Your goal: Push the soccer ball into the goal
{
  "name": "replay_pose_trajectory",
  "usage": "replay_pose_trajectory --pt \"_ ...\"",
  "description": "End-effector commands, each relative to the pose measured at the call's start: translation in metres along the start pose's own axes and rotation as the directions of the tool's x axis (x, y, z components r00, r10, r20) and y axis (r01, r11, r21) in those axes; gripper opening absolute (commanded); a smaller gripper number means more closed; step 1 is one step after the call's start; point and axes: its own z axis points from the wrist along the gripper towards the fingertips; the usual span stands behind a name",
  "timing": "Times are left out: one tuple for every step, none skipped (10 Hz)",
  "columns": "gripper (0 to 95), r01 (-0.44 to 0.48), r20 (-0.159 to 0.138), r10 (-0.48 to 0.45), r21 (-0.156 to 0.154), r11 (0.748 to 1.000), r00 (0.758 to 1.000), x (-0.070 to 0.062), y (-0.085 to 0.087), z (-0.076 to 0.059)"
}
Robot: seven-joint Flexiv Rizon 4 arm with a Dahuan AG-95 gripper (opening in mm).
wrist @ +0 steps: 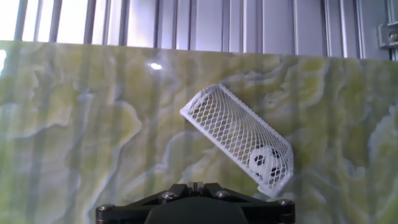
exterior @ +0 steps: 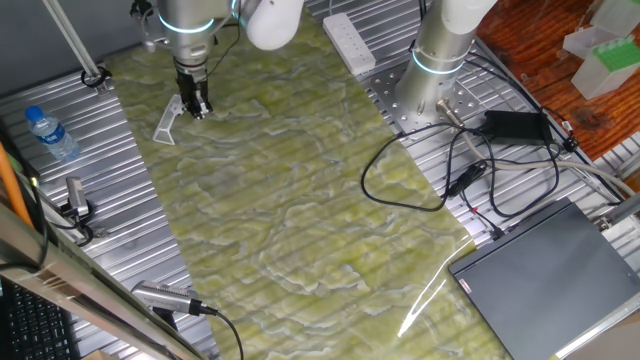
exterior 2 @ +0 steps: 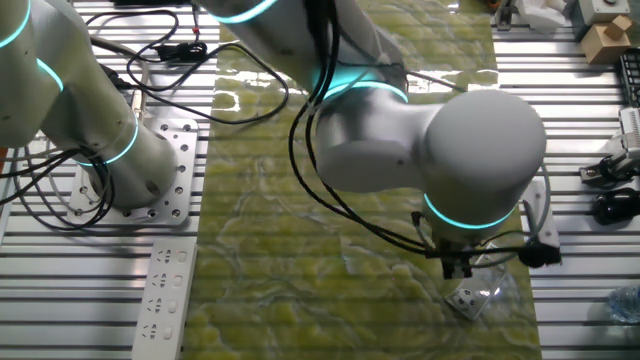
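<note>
The goal (wrist: 239, 134) is a small white mesh frame lying at a slant on the green marbled mat. It also shows in one fixed view (exterior: 170, 120) and in the other fixed view (exterior 2: 478, 297). The soccer ball (wrist: 266, 160), white with black patches, shows through the netting at the goal's lower right end, inside the frame. My gripper (wrist: 194, 186) is shut and empty. It stands just beside the goal, to its right in one fixed view (exterior: 198, 107). The ball is hard to make out in one fixed view.
A water bottle with a blue cap (exterior: 50, 133) lies on the ribbed metal table left of the mat. A power strip (exterior: 350, 40), a second arm's base (exterior: 440, 60), black cables (exterior: 470, 175) and a grey case (exterior: 560, 285) lie to the right.
</note>
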Motion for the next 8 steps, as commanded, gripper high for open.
replay_pose_trajectory --pt "0.0 0.002 -0.019 -0.002 0.001 1.000 1.000 -0.0043 0.0071 -0.0078" --pt "0.0 0.005 -0.026 -0.005 0.003 1.000 1.000 -0.0055 0.0137 -0.0076" --pt "0.0 0.014 -0.023 -0.014 0.003 1.000 1.000 -0.0052 0.0152 -0.0072" --pt "0.0 0.024 -0.023 -0.024 -0.001 1.000 0.999 -0.0047 0.0156 -0.0073" --pt "0.0 0.037 -0.023 -0.037 -0.007 0.999 0.999 -0.0038 0.0159 -0.0078" --pt "0.0 0.054 -0.023 -0.055 -0.008 0.998 0.998 -0.0030 0.0161 -0.0080" --pt "0.0 0.070 -0.030 -0.070 -0.010 0.997 0.997 -0.0021 0.0163 -0.0079" --pt "0.0 0.077 -0.036 -0.077 -0.013 0.997 0.996 -0.0008 0.0167 -0.0079"
